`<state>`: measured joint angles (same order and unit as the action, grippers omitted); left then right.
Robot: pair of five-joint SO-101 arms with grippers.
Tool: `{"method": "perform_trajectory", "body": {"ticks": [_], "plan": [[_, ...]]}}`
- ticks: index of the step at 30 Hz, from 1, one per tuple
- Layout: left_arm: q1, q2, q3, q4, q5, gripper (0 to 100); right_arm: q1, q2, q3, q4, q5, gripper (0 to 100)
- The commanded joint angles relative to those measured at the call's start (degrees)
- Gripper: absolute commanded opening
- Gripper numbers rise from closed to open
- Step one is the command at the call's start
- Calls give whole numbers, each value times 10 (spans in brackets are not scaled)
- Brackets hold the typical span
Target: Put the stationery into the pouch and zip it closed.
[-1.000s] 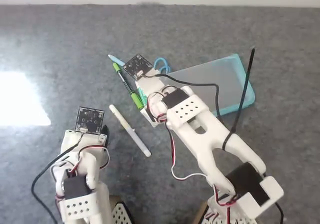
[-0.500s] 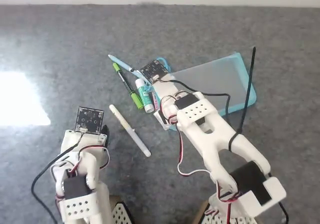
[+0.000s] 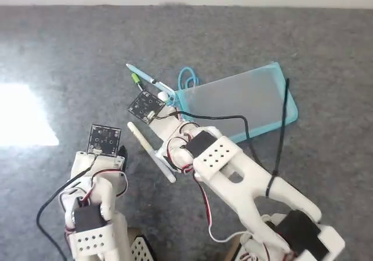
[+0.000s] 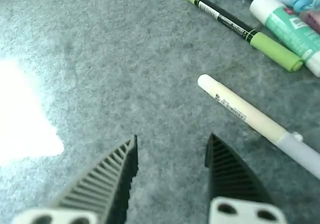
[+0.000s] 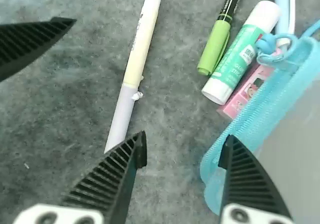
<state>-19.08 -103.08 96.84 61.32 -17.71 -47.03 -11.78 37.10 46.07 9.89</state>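
**High view.** A grey speckled tabletop [image 3: 70, 51] is shown with two arms. The left arm [image 3: 93, 214] is placed at the near left edge. The right arm [image 3: 233, 168] is stretched diagonally towards the middle. The pouch [image 3: 245, 98], translucent with a teal border, lies flat right of centre, and its teal zip loop [image 3: 187, 77] is seen at the corner nearest the stationery. A blue pen [image 3: 143, 74] and a green marker [image 3: 136, 79] lie just beside that corner and are partly covered by the right arm's wrist. A white pen [image 3: 152, 154] lies apart from them, diagonally between the two arms.

**Left wrist view.** The left pincer [image 4: 171, 149] is seen with its jaws well parted and nothing between them, over bare tabletop. The white pen is seen near one finger but is not touched. Farther off, the green marker, a glue stick [image 4: 287, 26] and the blue pen lie side by side, with a pink item [image 4: 312, 19] at the edge.

**Right wrist view.** The right pincer [image 5: 185, 144] is likewise spread wide and holds nothing. It is placed over the tabletop between the white pen and the pouch's teal edge. The glue stick lies between the green marker and the pink item, which is touched by the pouch's edge. A dark finger of the left pincer is seen farther off, beside the white pen.
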Motion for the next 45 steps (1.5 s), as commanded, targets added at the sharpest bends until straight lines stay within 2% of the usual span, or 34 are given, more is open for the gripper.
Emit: {"method": "perform_trajectory", "body": {"ticks": [1,7,16,19,27,30,33,37,41,45], "plan": [[-3,-8,-4,-15,5,203,22,51,-5,-33,10,237],[-3,-8,-4,-15,5,203,70,120,-4,-38,11,237],[-3,-8,-4,-15,5,203,139,82,-2,29,11,237],[-3,-8,-4,-15,5,203,169,65,-2,49,37,237],[-3,-8,-5,-15,5,203,316,49,-4,73,96,237],[-3,-8,-5,-15,5,203,349,45,-10,75,115,237],[-2,-8,-5,-15,5,203,343,21,-25,112,117,237],[19,-8,-5,-15,4,203,278,-54,-45,167,93,237],[21,-8,-5,-15,4,203,205,-116,-64,151,-19,235],[21,-8,-5,-14,4,203,174,-89,-111,102,-145,235]]}}
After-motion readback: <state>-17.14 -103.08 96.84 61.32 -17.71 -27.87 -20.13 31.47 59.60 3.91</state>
